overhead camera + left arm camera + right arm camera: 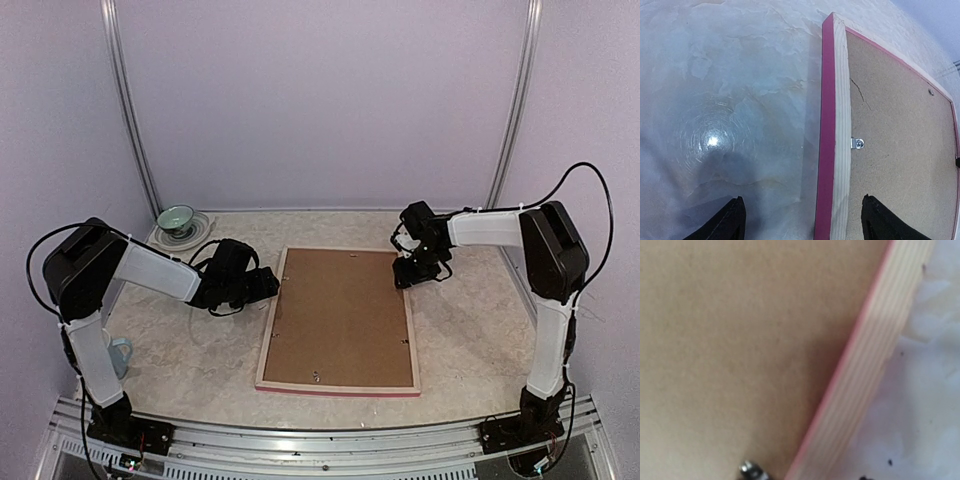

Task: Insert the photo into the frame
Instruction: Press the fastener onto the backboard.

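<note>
You cannot see the photo in any view. The frame (pixel 269 335) lies flat at the middle of the table (pixel 470 330) with its pale wood side up and pink along its outer edges, and its opening shows only a plain brown backing board (pixel 340 315). What sits under that board is hidden.

Your left gripper (pixel 262 285) is at the frame's left rail with its jaws spread wide. In the left wrist view one finger (pixel 732 220) is over bare table and the other is over the board, with the rail (pixel 840 125) between them. Both tips show just above the bottom edge, but you cannot tell whether they touch anything.

Your right gripper (pixel 408 272) is at the frame's far right corner. Its own camera is pressed close and blurred. It shows only board (pixel 740 340), rail (pixel 875 355) and a soft metal clip (pixel 752 471), with no fingers to read, but the top view shows the black gripper there. You still cannot tell whether it is wide or narrow.

The left wrist view also shows a small metal clip (pixel 857 143) and a thin crack (pixel 860 92) in the board.

The table is pale, marbled and glossy, and a light glares off it (pixel 712 141). Lilac walls close it in, with metal poles at the back corners. A greenish bowl (pixel 177 216) sits at the back left, and a pale mug (pixel 121 356) is half hidden behind the left arm.
</note>
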Controlling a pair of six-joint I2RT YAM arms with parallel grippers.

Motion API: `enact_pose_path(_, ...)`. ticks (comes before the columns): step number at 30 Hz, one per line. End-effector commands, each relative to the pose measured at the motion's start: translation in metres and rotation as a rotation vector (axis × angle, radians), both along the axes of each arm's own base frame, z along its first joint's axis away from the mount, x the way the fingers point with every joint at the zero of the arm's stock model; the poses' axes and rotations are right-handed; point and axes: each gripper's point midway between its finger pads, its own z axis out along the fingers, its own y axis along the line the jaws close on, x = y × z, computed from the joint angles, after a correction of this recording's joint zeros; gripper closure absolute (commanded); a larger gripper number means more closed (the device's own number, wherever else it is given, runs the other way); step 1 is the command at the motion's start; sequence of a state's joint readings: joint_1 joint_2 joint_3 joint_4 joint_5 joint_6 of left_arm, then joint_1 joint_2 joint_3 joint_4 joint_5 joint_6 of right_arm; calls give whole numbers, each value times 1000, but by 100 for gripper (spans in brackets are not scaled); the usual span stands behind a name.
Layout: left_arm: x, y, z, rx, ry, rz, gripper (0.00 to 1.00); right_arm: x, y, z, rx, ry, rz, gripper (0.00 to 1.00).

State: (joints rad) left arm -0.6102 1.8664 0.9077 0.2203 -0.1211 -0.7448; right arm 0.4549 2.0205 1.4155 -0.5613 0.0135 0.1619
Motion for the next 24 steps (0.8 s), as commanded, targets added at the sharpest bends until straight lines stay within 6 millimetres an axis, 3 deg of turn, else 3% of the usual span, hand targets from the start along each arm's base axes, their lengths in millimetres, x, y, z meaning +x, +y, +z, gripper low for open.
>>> enact_pose_path(1, -11, 5, -23, 20, 63, -5, 21, -2, 6, -12, 37, 50, -2, 51)
enact_pose_path(9, -12, 6, -23, 22, 63, -5, 21, -2, 0, -20, -6, 62, -3, 62)
enact_pose_path(24, -13, 6, -24, 21, 65, -3, 21, 3, -10, -17, -61, 25, -11, 69)
